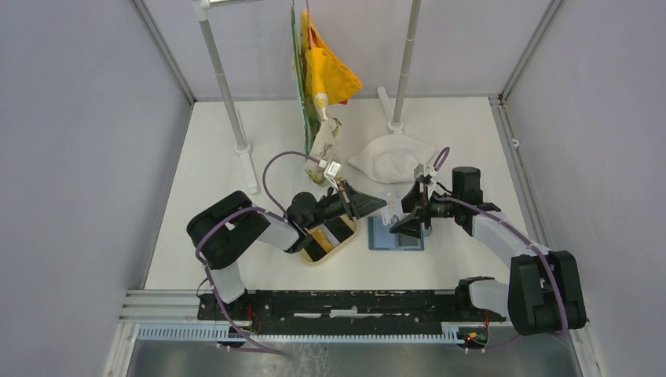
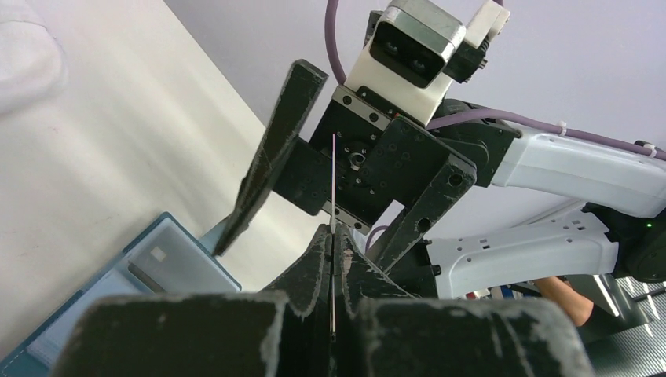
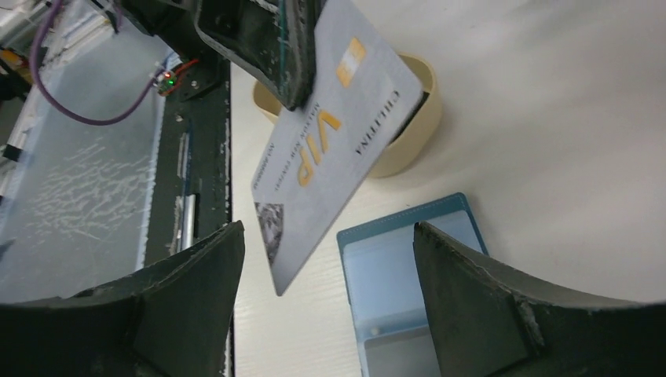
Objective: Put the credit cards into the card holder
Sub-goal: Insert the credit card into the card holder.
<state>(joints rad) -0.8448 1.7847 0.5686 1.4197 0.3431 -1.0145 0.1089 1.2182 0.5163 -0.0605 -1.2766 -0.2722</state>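
Note:
My left gripper (image 1: 375, 206) is shut on a credit card (image 3: 330, 133), a grey-faced card with gold VIP lettering, and holds it in the air, tilted. In the left wrist view the credit card (image 2: 334, 181) shows edge-on, sticking up from the left gripper (image 2: 334, 233). My right gripper (image 3: 328, 236) stands open facing that card, its fingers (image 3: 196, 290) on either side of the card's lower corner without touching it. The blue card holder (image 3: 408, 267) lies open and flat on the table under both grippers, clear pockets up. It also shows as the card holder (image 1: 397, 238).
A tan oval tray (image 1: 339, 250) with dark contents sits left of the card holder. A white cloth (image 1: 391, 157) lies behind. A yellow bag (image 1: 326, 75) hangs between two poles (image 1: 224, 86). A black rail (image 1: 338, 302) runs along the near edge.

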